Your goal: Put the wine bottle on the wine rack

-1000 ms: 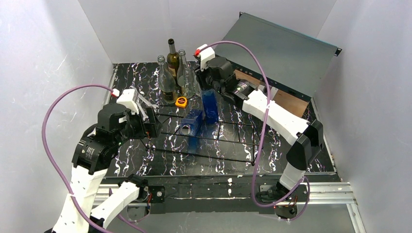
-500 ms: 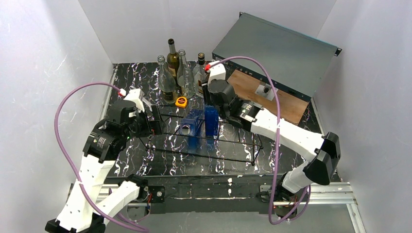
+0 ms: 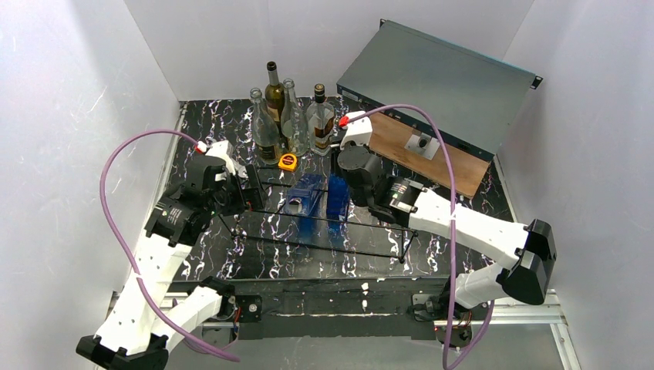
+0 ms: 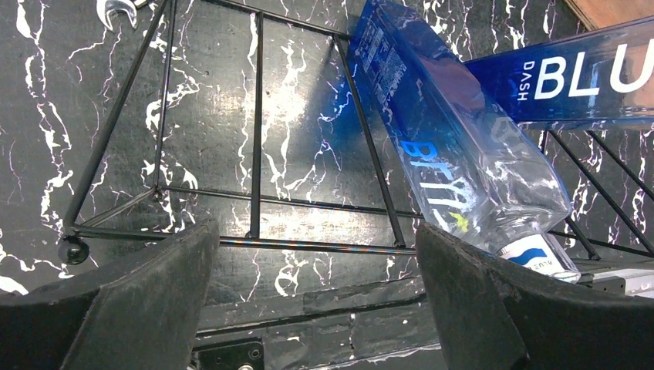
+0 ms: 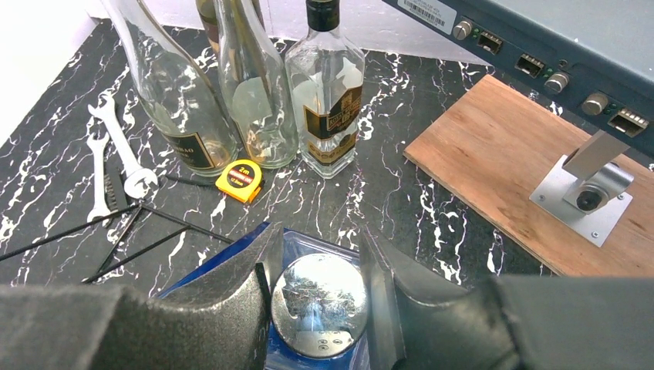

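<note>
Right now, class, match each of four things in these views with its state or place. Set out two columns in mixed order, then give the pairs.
1 left claw
2 right claw
3 tape measure
4 wooden board

a carries a metal bracket
b open, at the end of the wine rack
c closed on the cap of the upright blue bottle
d lies in front of the clear bottles

Pairs: 1-b, 2-c, 3-d, 4-a
</note>
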`<state>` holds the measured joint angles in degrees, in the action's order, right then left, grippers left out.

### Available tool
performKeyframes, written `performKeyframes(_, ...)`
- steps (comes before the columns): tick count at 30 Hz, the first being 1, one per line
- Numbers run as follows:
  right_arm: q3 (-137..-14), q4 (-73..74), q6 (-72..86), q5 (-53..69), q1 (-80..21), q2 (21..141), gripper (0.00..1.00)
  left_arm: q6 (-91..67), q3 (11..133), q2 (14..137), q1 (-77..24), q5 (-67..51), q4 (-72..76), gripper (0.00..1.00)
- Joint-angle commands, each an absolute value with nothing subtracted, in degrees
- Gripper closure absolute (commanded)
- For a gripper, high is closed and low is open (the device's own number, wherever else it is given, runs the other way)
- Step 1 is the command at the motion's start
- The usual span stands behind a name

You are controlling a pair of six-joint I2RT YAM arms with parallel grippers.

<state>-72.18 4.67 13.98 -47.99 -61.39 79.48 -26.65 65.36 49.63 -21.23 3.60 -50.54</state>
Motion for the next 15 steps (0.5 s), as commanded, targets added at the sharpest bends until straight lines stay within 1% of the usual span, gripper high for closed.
performKeyframes(1, -70.1, 6.1, 17.4, -51.3, -64.0, 78.7, 0.99, -27.1, 64.6, 49.5, -21.5, 3.8, -50.1, 0.02)
performKeyframes(8, -66.4, 4.4, 17.1, -57.3, -68.8, 78.5, 0.99, -27.3, 63.3, 48.6, -21.5, 3.8, -50.1, 0.02)
performKeyframes(12, -64.2, -2.8, 10.1, -62.0, -72.1, 78.6, 0.99, -27.6, 62.8, 48.9, -21.6, 3.2, -50.1, 0.02)
performKeyframes(15, -63.4, -6.9, 5.9, -62.5, -72.3, 78.6, 0.99, -27.7, 63.2, 49.1, -21.5, 3.0, -49.9, 0.02)
